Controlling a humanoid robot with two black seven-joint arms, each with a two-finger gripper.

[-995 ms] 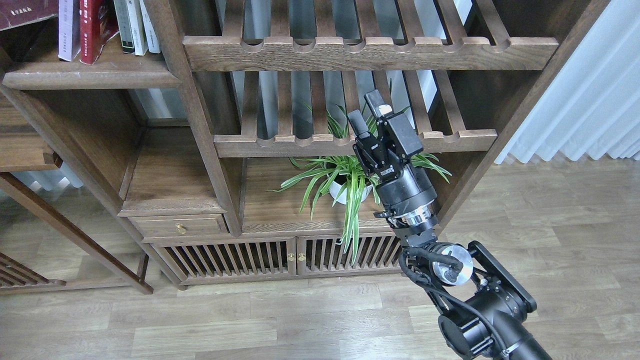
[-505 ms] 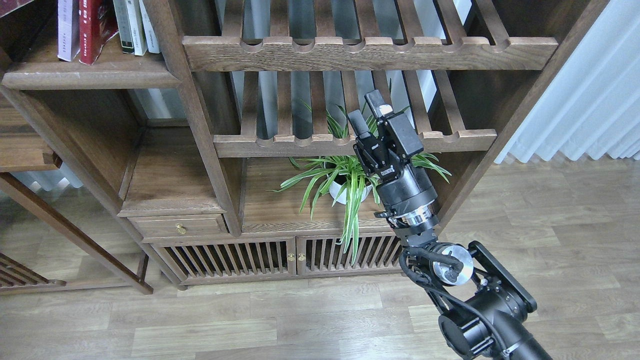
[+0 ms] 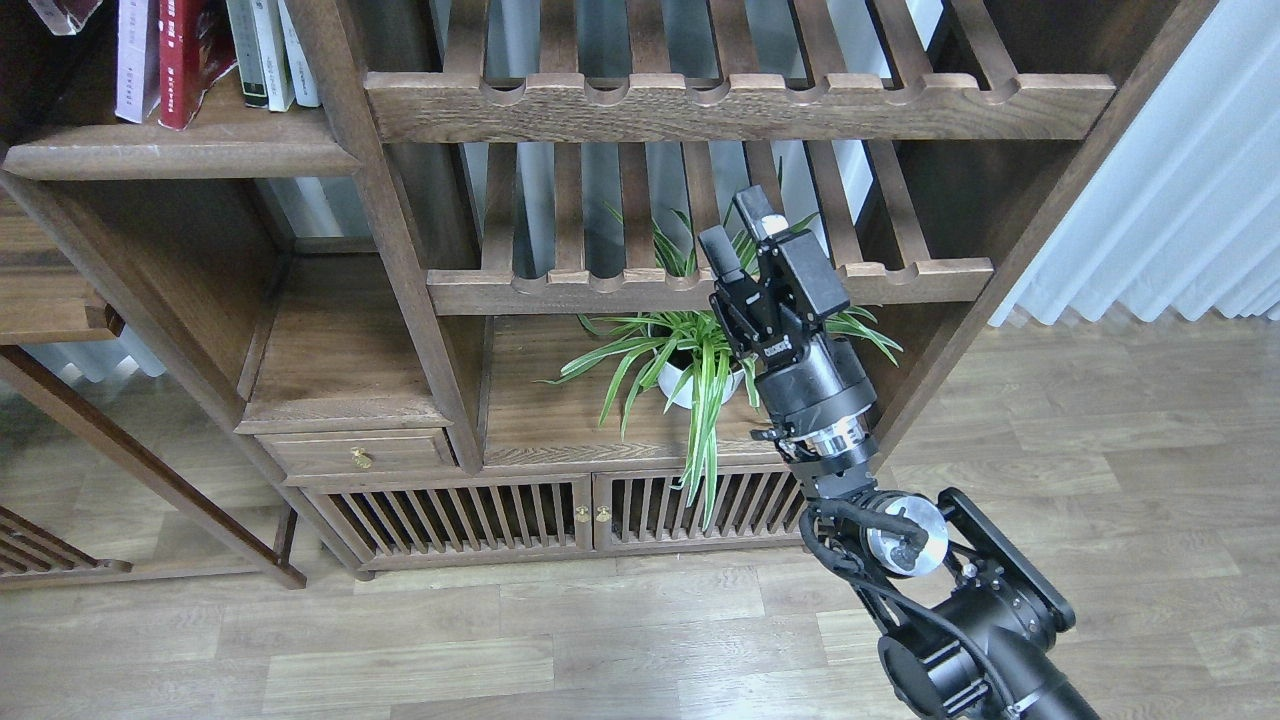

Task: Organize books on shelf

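**Bookcase with books at upper left and one raised arm**

The wooden bookcase [image 3: 400, 250] is filling most of the view. Its solid plank shelf [image 3: 180, 150] at upper left is carrying the books: a pale lavender-white one [image 3: 137, 60] and a red one [image 3: 185, 60] are standing upright side by side, beside thin white- and grey-spined books [image 3: 270, 50]. Two slatted racks [image 3: 740, 105] are spanning the middle bay. Beneath them a potted plant [image 3: 690, 370] is sitting in a white pot. The right gripper [image 3: 745, 230] is standing in front of the plant, fingers apart and gripping nothing, well apart from the books.
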